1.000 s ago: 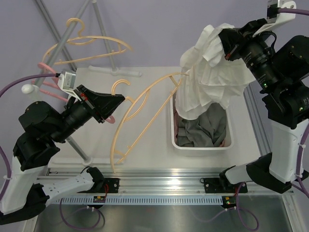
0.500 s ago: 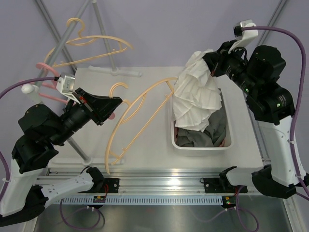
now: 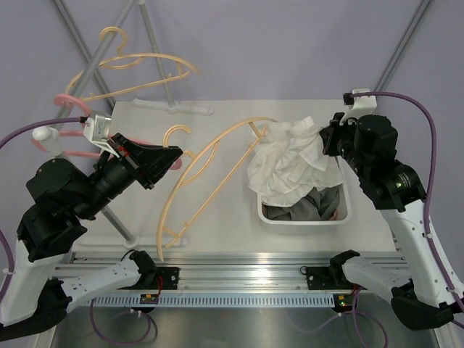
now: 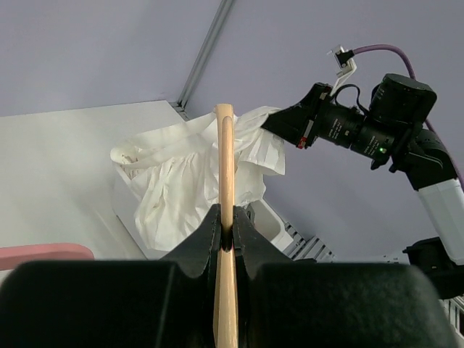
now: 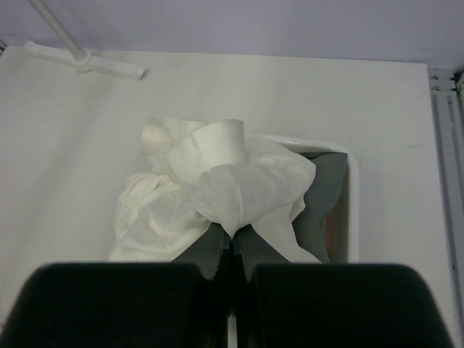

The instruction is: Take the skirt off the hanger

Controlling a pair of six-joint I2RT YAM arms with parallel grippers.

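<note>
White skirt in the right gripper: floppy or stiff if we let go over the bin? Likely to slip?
Likely floppy: the skirt bunches and folds below the right gripper. Probably light, as a single pinched fold seems to lift it. It should slump into the bin, maybe draping over the rim.

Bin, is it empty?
No, grey cloth lies in the bin, with the skirt covering part of it.

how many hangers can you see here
3. One beige hanger clamped in the left gripper, a second beige hanger high on the rack at top left, and a pink hanger lower there, partly hidden; more may be behind.
</note>
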